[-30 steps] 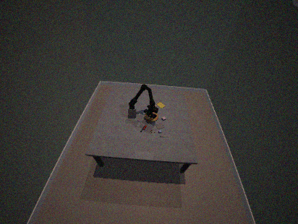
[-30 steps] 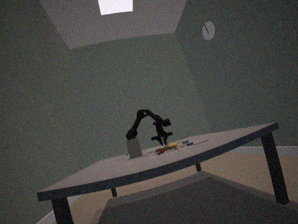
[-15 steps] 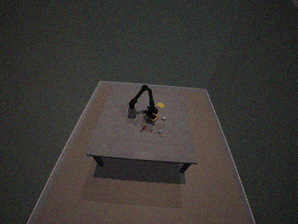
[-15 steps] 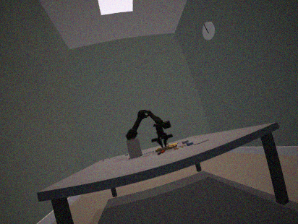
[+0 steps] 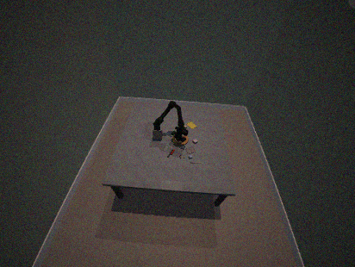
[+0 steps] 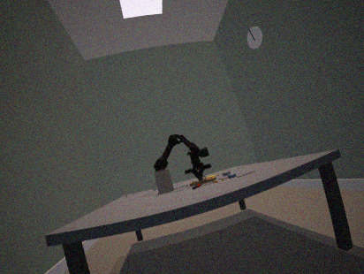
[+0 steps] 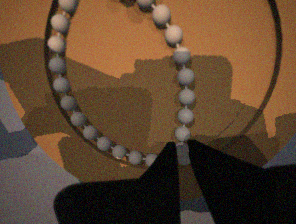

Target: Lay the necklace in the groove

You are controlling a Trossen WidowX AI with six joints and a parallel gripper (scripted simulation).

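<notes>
The round bead board (image 5: pixel 186 140) (image 6: pixel 212 178) (image 7: pixel 110 45) is orange, with a dark circular groove. The pearl bead necklace (image 7: pixel 186 96) shows clearly only in the wrist view. Its left and lower-left beads lie along the groove. Its right strand runs inside the ring, away from the right arc of the groove, which holds no beads. My gripper (image 7: pixel 181 147) (image 6: pixel 200 178) is shut on the necklace, with a bead between the fingertips at the lower part of the board. The fingers hide the beads beside them, and the top of the necklace is cut off.
A yellow piece (image 5: pixel 191 125) lies behind the board. A red-handled item (image 5: pixel 171 152) lies in front of it. A small pinkish item (image 5: pixel 195 141) is to its right, and a pale bluish item (image 5: pixel 190 157) and a thin stick (image 5: pixel 196 163) lie toward the front.
</notes>
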